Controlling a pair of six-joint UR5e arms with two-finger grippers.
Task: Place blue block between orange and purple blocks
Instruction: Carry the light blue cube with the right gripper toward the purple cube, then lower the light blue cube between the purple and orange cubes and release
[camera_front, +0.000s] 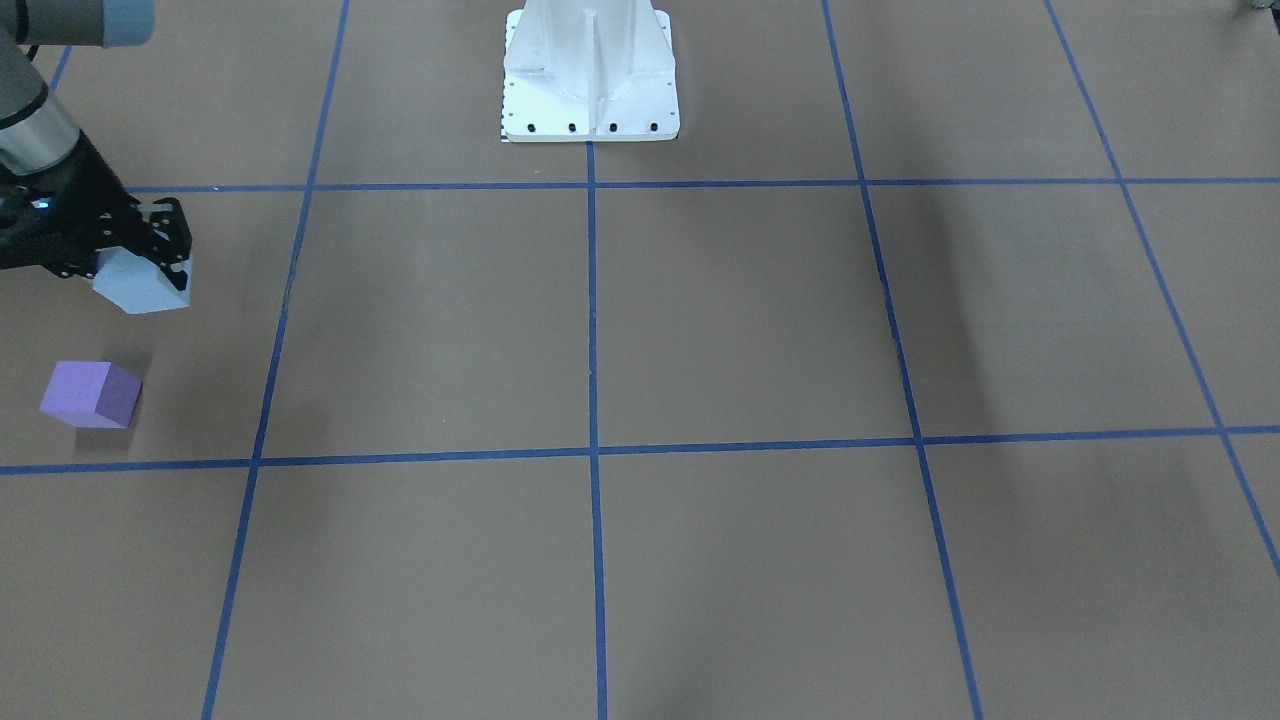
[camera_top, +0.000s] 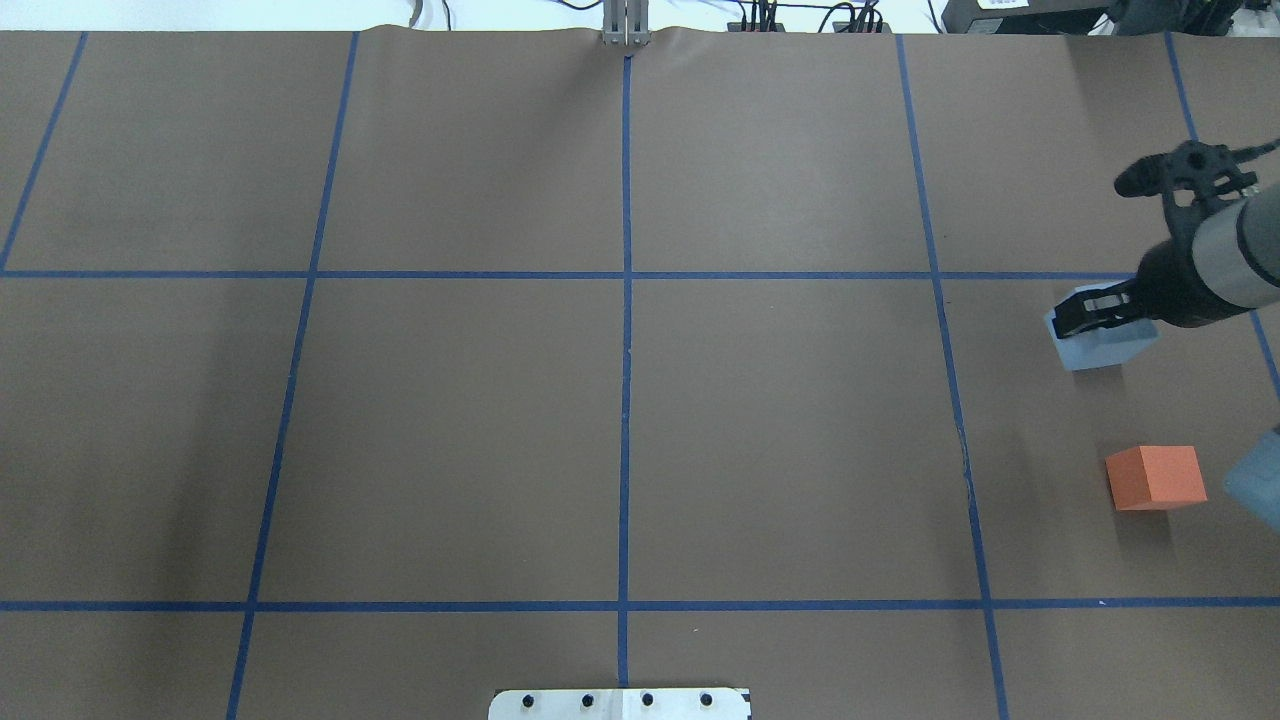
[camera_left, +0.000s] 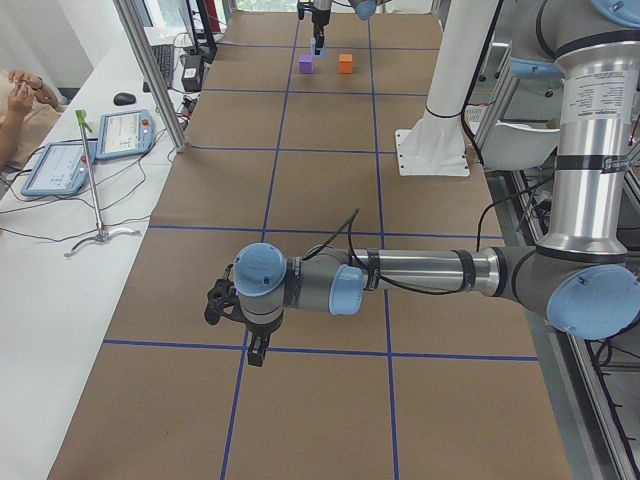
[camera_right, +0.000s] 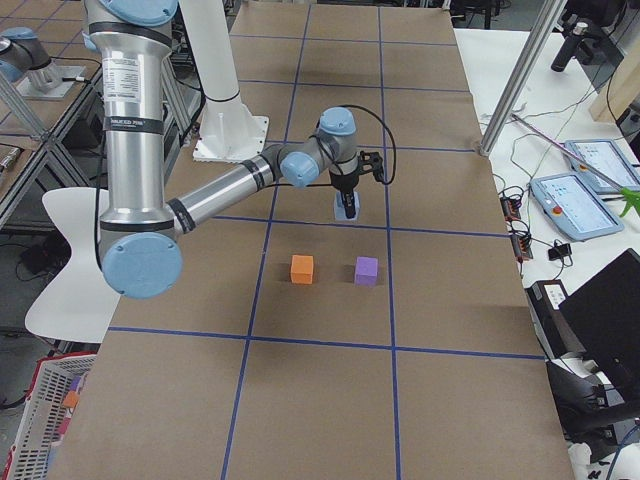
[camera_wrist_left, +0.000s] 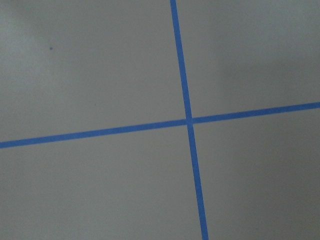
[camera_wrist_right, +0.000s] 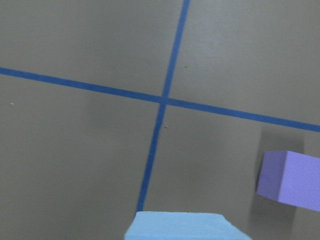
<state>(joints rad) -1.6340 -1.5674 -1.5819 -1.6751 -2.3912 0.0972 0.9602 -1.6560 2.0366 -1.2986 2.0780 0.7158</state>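
Observation:
My right gripper (camera_front: 150, 262) is shut on the light blue block (camera_front: 140, 287), well above the table at its right end; the block does not touch the table. It also shows in the overhead view (camera_top: 1100, 345) and at the bottom of the right wrist view (camera_wrist_right: 180, 226). The purple block (camera_front: 92, 395) lies just beyond it, away from the robot's base. The orange block (camera_top: 1155, 477) lies on the base's side. In the exterior right view the blue block (camera_right: 346, 208) sits behind the gap between orange (camera_right: 302, 268) and purple (camera_right: 366, 270). My left gripper (camera_left: 250, 345) is far off; whether it is open or shut I cannot tell.
Brown table paper with a grid of blue tape lines (camera_front: 592, 450). The white robot base (camera_front: 590, 75) stands at the middle of the near edge. The right arm's forearm (camera_top: 1225, 260) reaches in over the table's right edge and hides the purple block in the overhead view.

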